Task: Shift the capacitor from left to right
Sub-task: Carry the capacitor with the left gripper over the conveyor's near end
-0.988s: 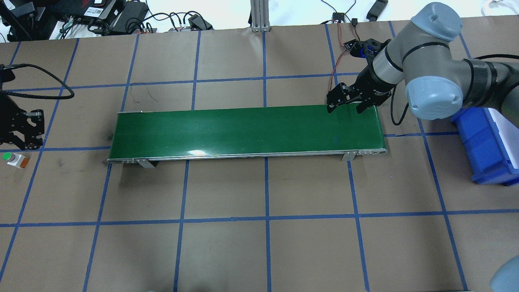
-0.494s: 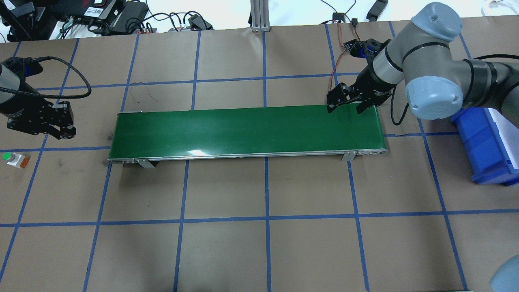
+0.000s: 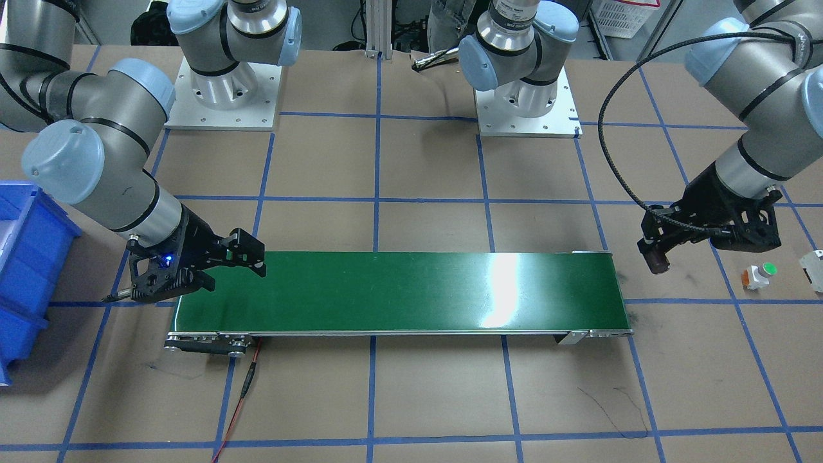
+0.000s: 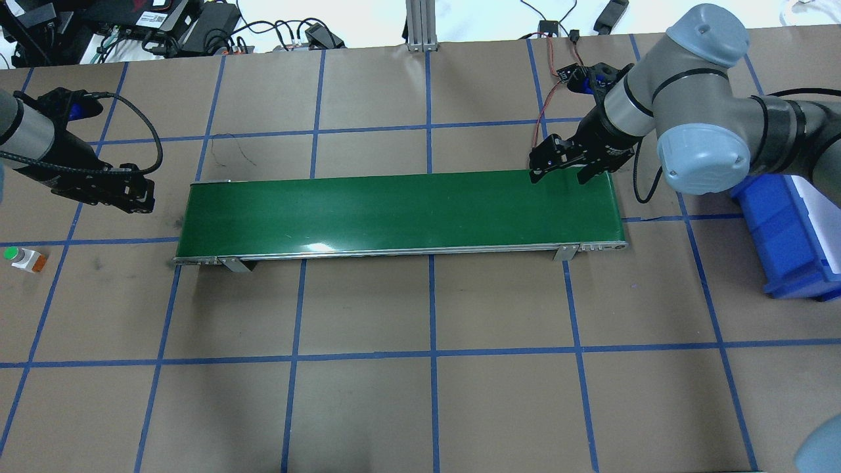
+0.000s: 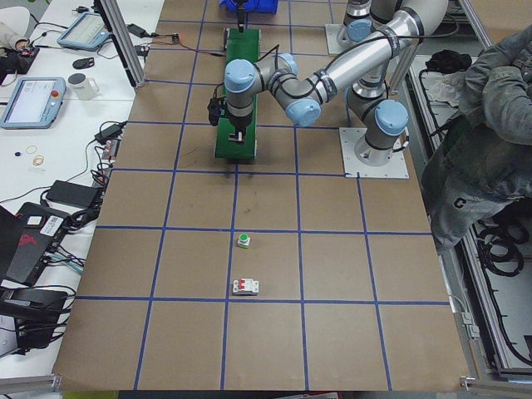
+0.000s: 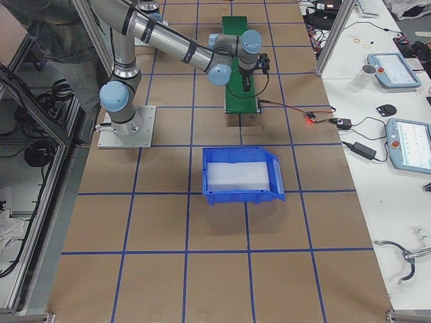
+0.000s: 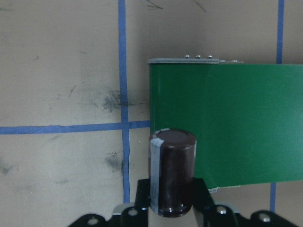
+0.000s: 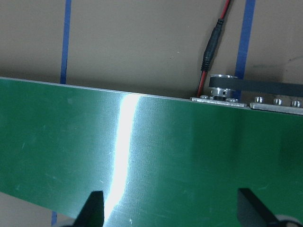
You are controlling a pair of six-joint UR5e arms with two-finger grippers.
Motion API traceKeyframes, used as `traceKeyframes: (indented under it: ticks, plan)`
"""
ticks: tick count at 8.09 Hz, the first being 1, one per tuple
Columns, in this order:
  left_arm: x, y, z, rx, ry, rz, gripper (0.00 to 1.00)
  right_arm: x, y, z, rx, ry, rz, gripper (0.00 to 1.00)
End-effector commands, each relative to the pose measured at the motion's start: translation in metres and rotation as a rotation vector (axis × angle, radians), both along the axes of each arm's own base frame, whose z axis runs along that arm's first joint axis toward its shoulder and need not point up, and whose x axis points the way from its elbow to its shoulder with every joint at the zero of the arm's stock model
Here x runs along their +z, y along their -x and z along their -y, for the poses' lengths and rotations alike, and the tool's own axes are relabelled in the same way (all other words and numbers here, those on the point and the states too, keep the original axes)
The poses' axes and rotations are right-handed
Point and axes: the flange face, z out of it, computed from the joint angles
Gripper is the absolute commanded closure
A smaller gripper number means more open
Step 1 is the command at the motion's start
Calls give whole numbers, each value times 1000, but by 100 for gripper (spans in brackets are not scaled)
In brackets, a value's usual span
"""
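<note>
Since the earlier overhead frames the left end effector [image 4: 136, 194] has travelled from the far left edge of the picture towards the middle. It now sits just beside the left end of the green belt [image 4: 394, 210]. It is pinching the capacitor [image 7: 171, 172], which hangs dark and stubby between the fingers, above the bench [image 4: 420, 407] right at the belt's end edge. The right end effector [image 4: 558, 173] has not shifted. It hovers over the belt's right end at the upper right, fingers spread and holding nothing. The push button [image 4: 25, 258] at the left edge and the blue bin [image 4: 788, 230] at the right edge lie as before.

The risk I see is letting go too soon: the capacitor looks only level with the belt's edge, so it could drop onto the bench. Being round, it may also roll off the belt if laid on its side.
</note>
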Motion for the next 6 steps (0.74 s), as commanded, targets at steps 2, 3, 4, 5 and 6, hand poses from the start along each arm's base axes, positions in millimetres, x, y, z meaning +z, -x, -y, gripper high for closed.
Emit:
traceKeyframes:
  ticks: [2,3,4,5,6]
  plan:
    - [-12,35,12,-168,-18,70,76,-1,2,0,0,-3,-21,0]
    - [-15,45,13,-200,-45,116,77,-1,2,0,0,-3,-21,0]
    - [-18,53,16,-219,-54,129,76,-1,2,0,0,-3,-21,0]
    - [-21,56,18,-228,-52,137,76,0,2,0,0,-1,-23,0]
    - [-32,62,21,-248,-80,153,77,-1,2,0,1,-2,-23,0]
